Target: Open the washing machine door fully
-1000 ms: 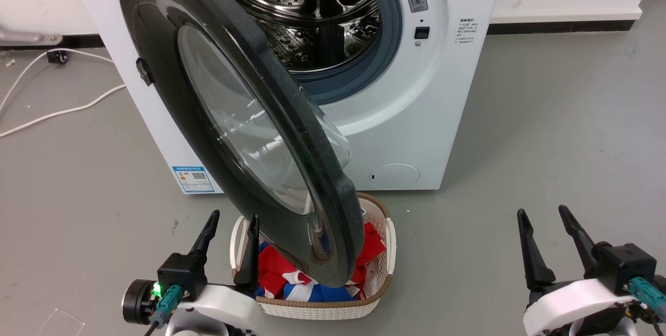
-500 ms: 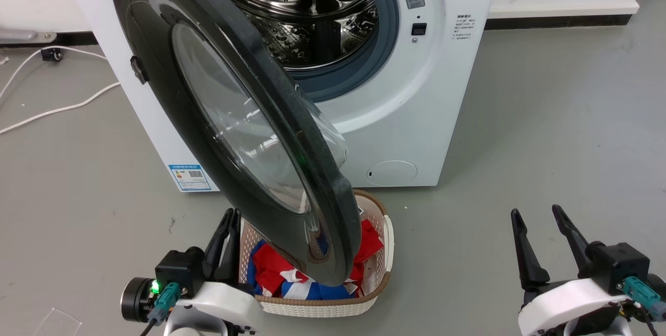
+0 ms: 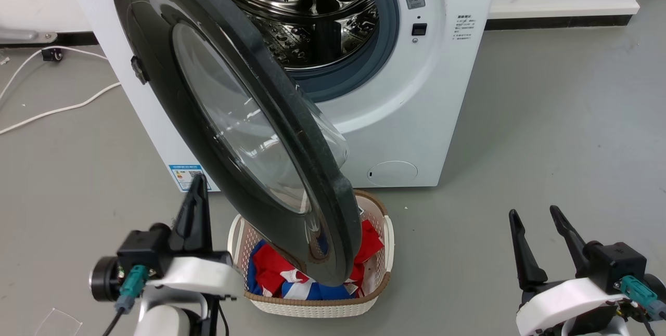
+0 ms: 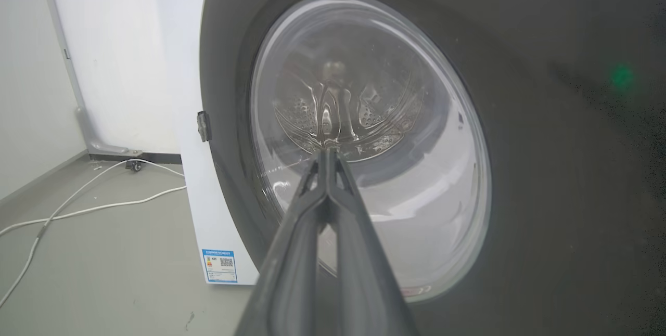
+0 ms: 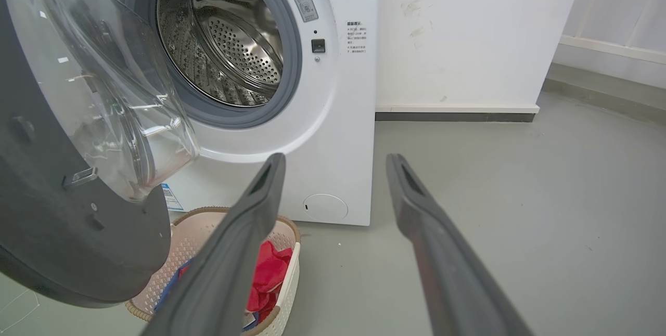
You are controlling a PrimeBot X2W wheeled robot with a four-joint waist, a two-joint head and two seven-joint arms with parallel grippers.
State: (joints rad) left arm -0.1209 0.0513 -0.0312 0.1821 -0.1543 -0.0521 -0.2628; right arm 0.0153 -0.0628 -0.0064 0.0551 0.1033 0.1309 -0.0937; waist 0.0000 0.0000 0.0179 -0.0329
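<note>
The white washing machine stands ahead with its steel drum exposed. The washing machine door, round and glossy black with a bulging glass window, hangs partly swung out on its left hinge, its free edge over the basket. My left gripper is shut with nothing in it and sits just left of the door's lower outer rim. In the left wrist view its shut tips point at the outer face of the door; I cannot tell if they touch. My right gripper stands open at the lower right, away from the door.
A beige laundry basket with red, white and blue cloth sits on the floor under the door's free edge. White cables lie on the grey floor to the left. A white wall with a dark skirting runs behind.
The left gripper shut, then moved left and up from the basket's rim to the outer side of the door. The right gripper and the door have hardly moved.
</note>
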